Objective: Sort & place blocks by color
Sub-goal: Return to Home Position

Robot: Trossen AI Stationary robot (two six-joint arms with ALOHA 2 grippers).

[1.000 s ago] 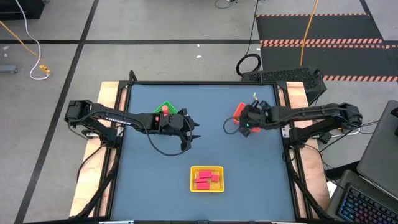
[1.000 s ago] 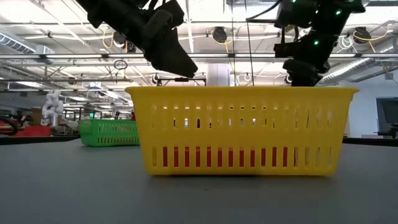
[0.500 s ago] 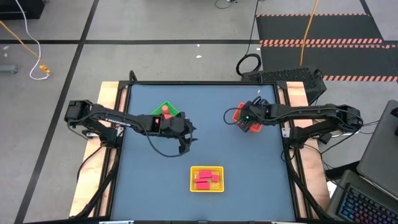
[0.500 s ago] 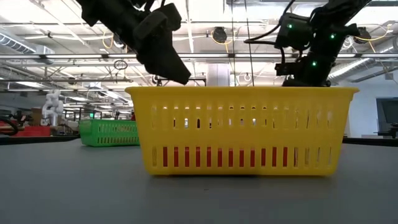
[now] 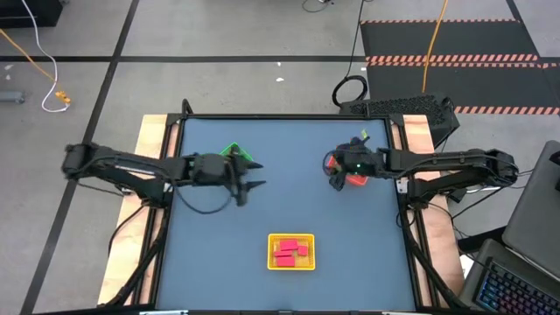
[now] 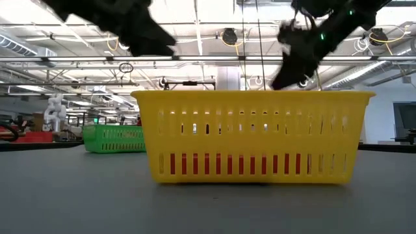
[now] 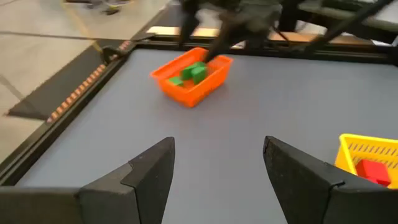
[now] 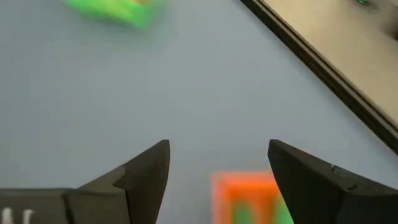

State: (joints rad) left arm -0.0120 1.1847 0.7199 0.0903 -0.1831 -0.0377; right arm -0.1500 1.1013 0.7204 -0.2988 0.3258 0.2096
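Note:
My left gripper [image 5: 251, 187] [image 7: 217, 168] is open and empty, hovering just right of the green tray [image 5: 234, 152]. My right gripper [image 5: 333, 178] [image 8: 217, 165] is also open and empty, above the left edge of the orange-red tray [image 5: 353, 178] [image 7: 190, 78]. Green blocks [image 7: 191, 72] lie inside that orange-red tray. Red blocks [image 5: 289, 252] [image 7: 373, 171] lie in the yellow tray [image 5: 309, 238] [image 6: 253, 136] near the table's front edge. The left arm hides part of the green tray in the high view.
The three trays stand well apart on the blue-grey table [image 5: 289, 206], with bare surface between them. A raised black rim [image 5: 284, 117] borders the table. In the low view, the yellow tray fills the middle and the green tray [image 6: 114, 138] shows behind it at the left.
My left gripper has drawn back toward the table's left edge and risen, staying open. My right gripper has stayed by the orange-red tray and tipped over its left edge. No tray or block has moved.

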